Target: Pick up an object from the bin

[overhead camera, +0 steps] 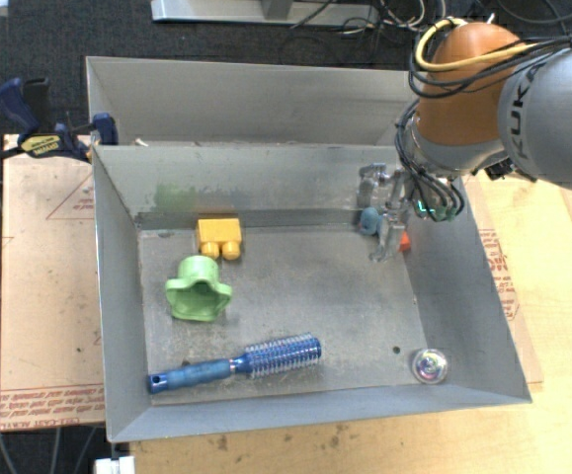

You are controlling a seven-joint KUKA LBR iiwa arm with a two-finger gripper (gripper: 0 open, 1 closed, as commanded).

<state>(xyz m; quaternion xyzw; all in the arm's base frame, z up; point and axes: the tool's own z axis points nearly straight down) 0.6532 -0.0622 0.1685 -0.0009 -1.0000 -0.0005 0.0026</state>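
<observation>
Counting one each: yellow block (218, 236), green toy (198, 288), blue hairbrush (256, 358), shiny ball (429, 365); state of jaws unclear

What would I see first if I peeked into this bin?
Probably the long blue hairbrush lying along the near side of the bin, and the bright green flared toy at the left with a yellow block just behind it. The robot's hand hangs over the far right part, apart from all three.

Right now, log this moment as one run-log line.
gripper: back right corner of bin | hold: unclear | floor: yellow block, green toy, blue hairbrush, shiny ball, all apart from gripper
</observation>
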